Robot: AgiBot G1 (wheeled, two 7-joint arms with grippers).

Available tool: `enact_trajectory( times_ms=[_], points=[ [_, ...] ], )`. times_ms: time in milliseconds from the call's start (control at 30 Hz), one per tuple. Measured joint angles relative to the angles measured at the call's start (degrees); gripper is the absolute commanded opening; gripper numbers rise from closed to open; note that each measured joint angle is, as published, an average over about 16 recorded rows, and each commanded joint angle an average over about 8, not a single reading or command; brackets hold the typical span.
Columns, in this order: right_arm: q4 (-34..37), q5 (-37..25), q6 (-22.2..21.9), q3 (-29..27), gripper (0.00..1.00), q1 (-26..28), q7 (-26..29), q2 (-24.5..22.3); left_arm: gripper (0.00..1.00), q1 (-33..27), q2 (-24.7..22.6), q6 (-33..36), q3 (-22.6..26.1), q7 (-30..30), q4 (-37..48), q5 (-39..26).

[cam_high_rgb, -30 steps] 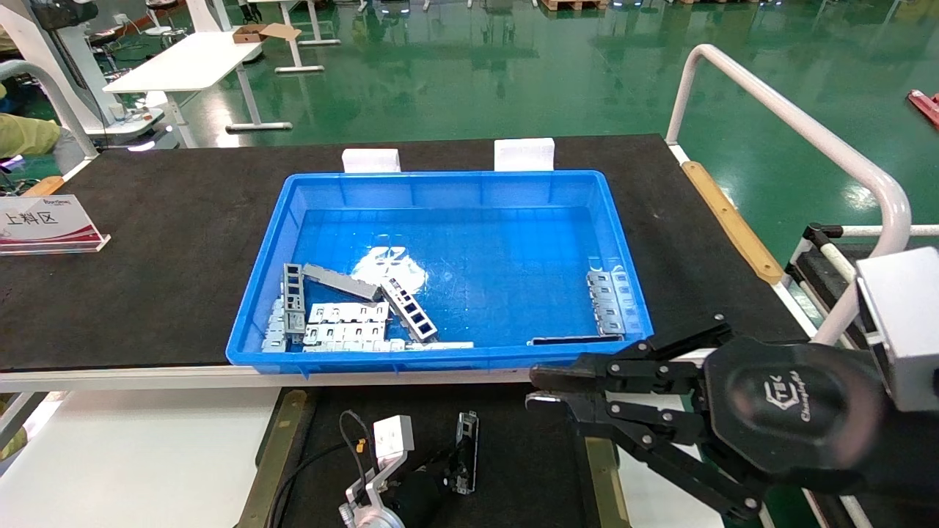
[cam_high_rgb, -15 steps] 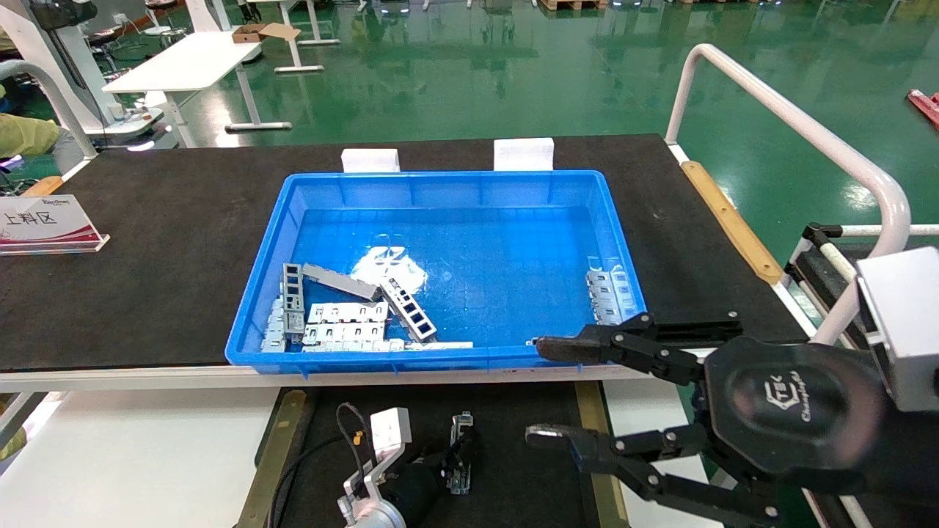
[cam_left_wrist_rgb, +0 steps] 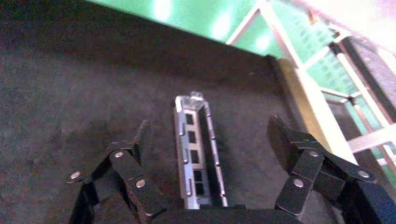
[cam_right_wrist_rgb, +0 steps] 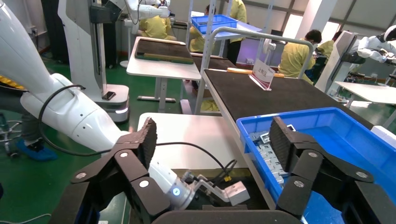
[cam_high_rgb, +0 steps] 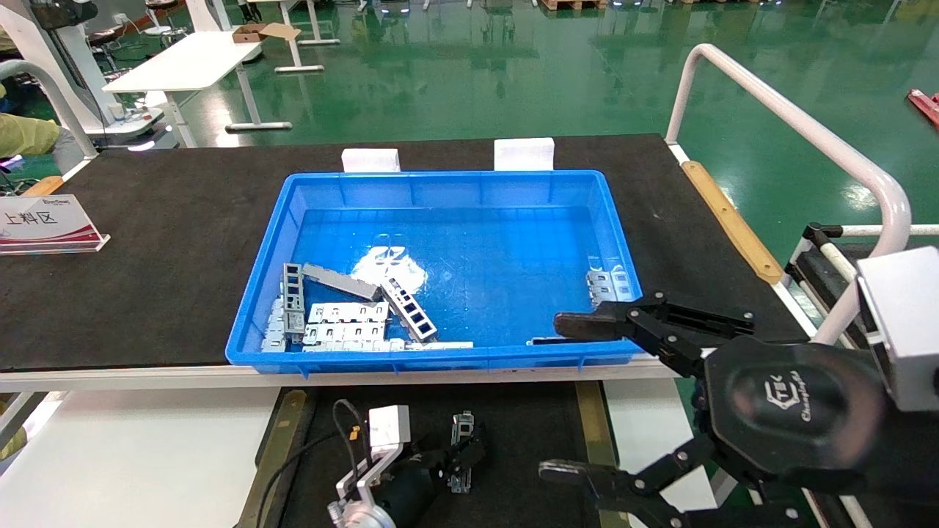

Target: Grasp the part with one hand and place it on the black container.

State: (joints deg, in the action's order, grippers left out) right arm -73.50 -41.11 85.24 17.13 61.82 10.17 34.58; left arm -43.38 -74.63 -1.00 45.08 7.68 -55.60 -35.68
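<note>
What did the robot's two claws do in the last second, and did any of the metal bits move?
The right gripper swung its jaws from shut to wide open, beside the blue bin's near right corner. The left gripper, low over the black container, shifted slightly, and the part now lies on the container between its open jaws, apparently let go. The metal pieces in the bin stayed put.

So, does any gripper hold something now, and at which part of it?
Nothing is held. The left gripper is open, and the part lies between its fingers on the black container. The right gripper is open, empty.
</note>
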Motion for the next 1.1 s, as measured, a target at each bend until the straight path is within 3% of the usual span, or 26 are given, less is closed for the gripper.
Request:
enact_trajectory(
  times_ms=[500, 767, 1100],
  points=[
    [0.0, 0.0, 0.0, 0.0, 1.0, 0.0, 0.0, 0.0, 1.0, 8.3, 8.2, 24.9, -11.8, -7.7, -6.2, -1.3],
    [0.0, 0.0, 0.0, 0.1, 1.0, 0.0, 0.0, 0.0, 1.0, 9.8, 14.3, 35.5, -12.9, -8.3, -7.2, -0.6],
    [0.0, 0.1, 0.0, 0.1, 1.0, 0.0, 0.0, 0.0, 1.0, 11.1, 22.5, 42.0, -13.1, -6.3, -12.3, 0.0]
  ],
)
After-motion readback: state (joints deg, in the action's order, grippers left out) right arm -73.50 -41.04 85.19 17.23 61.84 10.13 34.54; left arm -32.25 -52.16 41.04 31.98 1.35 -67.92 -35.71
